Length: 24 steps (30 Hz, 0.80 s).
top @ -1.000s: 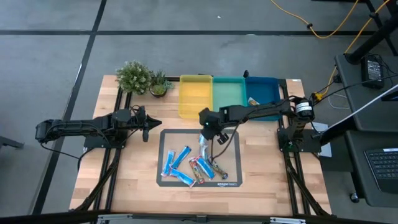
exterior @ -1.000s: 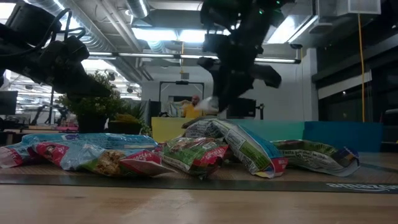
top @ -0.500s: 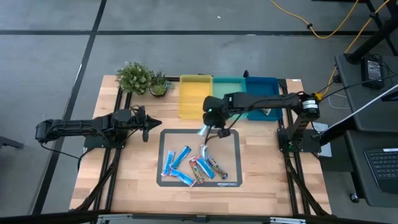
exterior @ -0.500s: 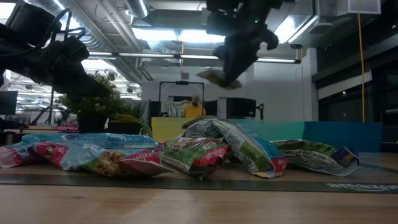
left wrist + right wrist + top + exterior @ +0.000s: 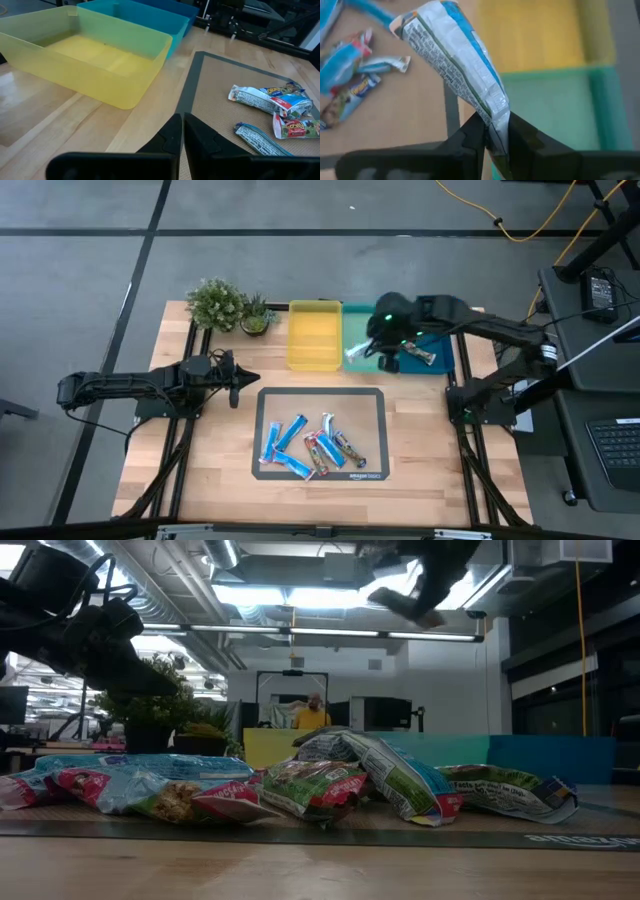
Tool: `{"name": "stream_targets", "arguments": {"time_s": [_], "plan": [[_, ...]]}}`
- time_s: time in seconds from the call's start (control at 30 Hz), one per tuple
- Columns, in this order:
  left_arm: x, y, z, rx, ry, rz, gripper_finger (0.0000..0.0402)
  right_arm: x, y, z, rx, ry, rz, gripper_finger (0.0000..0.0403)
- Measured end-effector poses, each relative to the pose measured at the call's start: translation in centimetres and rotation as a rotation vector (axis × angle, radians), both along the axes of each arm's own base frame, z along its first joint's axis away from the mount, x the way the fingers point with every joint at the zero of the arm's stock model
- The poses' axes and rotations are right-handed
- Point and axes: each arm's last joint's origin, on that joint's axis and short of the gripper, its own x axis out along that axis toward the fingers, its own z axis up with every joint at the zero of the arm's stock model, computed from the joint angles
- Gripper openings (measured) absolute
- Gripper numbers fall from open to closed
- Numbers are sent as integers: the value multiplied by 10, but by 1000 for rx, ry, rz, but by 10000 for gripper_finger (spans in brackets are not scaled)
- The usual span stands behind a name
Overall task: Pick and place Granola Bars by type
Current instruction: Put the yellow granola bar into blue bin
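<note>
My right gripper (image 5: 492, 137) pinches a granola bar (image 5: 455, 55) by one end, above the teal tray (image 5: 366, 320).
The bar's long axis runs out past the fingertips; left gripper (image 5: 181, 135) closed, empty.

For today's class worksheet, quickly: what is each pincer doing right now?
Left pincer: shut, empty.
Right pincer: shut on a blue-and-white foil-wrapped granola bar.

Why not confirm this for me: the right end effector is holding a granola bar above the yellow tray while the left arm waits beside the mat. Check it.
Not quite. The right end effector holds the granola bar above the teal tray, not the yellow tray; the high view shows it. The rest stands: the left end effector waits beside the mat.
</note>
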Motion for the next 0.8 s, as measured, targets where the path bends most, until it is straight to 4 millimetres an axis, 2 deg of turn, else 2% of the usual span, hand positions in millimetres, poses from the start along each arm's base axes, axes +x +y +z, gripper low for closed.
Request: {"name": "stream_targets", "arguments": {"time_s": [0.13, 0.3, 0.53, 0.8], "plan": [[0, 0, 0, 0, 0, 0, 9, -27, -2, 17, -41, -29, -123, 67], [0, 0, 0, 0, 0, 0, 12, -48, -3, 28, -51, -44, -223, 67], [0, 0, 0, 0, 0, 0, 10, -71, -11, 25, -6, 75, -319, 67], [0, 0, 0, 0, 0, 0, 12, -104, -34, 25, 6, 178, -427, 67]]}}
